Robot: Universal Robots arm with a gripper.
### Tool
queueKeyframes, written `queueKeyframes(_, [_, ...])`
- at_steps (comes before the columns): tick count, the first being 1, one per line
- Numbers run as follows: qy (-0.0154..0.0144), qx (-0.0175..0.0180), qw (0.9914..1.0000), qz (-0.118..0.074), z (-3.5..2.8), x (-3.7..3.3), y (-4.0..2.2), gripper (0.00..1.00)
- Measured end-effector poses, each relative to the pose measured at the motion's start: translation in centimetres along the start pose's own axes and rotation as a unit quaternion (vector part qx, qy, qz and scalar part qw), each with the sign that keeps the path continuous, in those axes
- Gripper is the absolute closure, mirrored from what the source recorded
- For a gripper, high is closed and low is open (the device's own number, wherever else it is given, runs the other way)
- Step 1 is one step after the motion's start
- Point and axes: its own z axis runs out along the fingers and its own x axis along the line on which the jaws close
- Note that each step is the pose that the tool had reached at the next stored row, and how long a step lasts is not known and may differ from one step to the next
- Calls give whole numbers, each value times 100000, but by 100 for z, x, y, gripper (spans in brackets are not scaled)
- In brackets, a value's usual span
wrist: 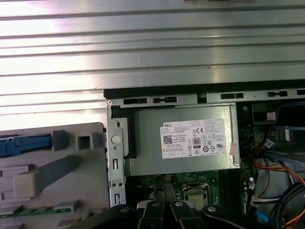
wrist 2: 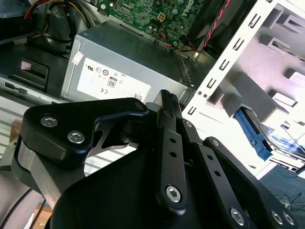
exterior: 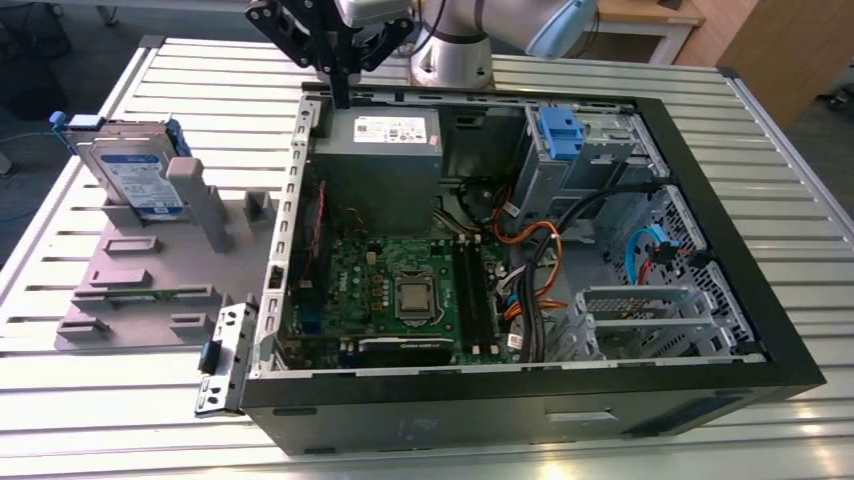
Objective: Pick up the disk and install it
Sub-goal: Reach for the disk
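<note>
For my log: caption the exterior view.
Gripper hangs near the power supply in the case; the disk stands untouched in the fixture.

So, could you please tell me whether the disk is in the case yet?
Out: the disk stands on edge in the grey holder, beside the open case.

A white sticker (wrist: pixel 193 138) crowded with small black print and approval marks sat on the grey power supply (wrist: pixel 145 143); a white-and-blue label (exterior: pixel 140 182) covered the disk (exterior: pixel 114 158), its print too small to read
</note>
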Motion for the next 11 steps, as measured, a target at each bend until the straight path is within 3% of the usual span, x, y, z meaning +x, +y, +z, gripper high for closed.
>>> queueKeyframes(11, [3, 3, 100000, -4, -1, 30, -2, 89])
